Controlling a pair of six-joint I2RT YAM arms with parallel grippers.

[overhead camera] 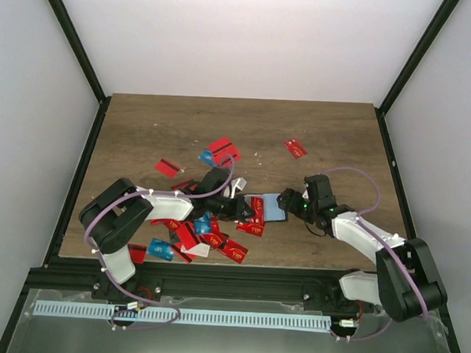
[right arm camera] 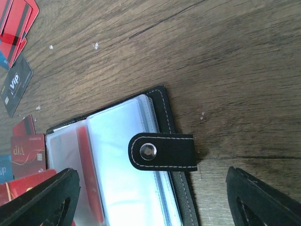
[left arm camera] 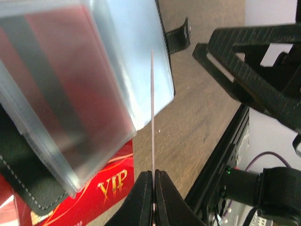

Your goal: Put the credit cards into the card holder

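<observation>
The card holder [right arm camera: 117,160] lies open on the wood, its clear pockets up and its black snap strap [right arm camera: 162,151] folded across them; a red card shows inside one pocket. My right gripper [right arm camera: 150,202] is open, one finger on each side of the holder's near end. My left gripper [left arm camera: 153,173] is shut on a thin credit card [left arm camera: 152,113] seen edge-on, its far edge next to the holder's pockets [left arm camera: 84,80]. From above, both grippers meet at the holder [overhead camera: 276,206]. Several red and blue credit cards [overhead camera: 205,236] lie scattered to the left.
A red VIP card [left arm camera: 106,188] lies under the holder's corner. More red cards [overhead camera: 223,150] and one lone red card [overhead camera: 295,148] lie farther back. A dark grey VIP card [right arm camera: 16,87] lies left of the holder. The table's front rail [overhead camera: 238,283] runs close behind the arms.
</observation>
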